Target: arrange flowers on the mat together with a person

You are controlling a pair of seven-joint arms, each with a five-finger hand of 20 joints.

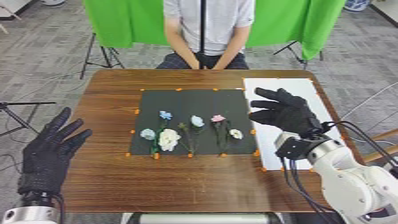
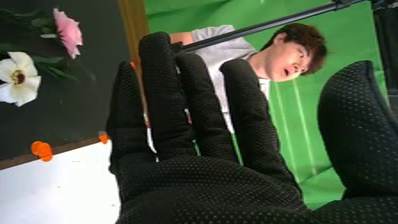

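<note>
In the head view my left hand (image 1: 51, 150) stands at the table's left edge, its fingers straight and holding nothing. My right hand (image 1: 286, 111) is over the white sheet and the dark mat's right edge, fingers spread and empty. On the dark mat (image 1: 191, 102) lie a blue flower (image 1: 165, 115), a pale blue one (image 1: 148, 134), a large cream one (image 1: 169, 139), another pale blue one (image 1: 197, 121), a pink one (image 1: 218, 118) and a white one (image 1: 235, 133). The right wrist view has my right hand (image 2: 213, 185) open, with the pink flower (image 2: 67, 33) and white flower (image 2: 19, 78) beyond it.
A white sheet (image 1: 277, 90) lies right of the mat, with orange tape (image 1: 256, 152) along the edges. Brown wood (image 1: 107, 120) surrounds them. Across the table a person sits with both hands low at the far edge. Behind are a green cloth (image 1: 129, 25) and black stands.
</note>
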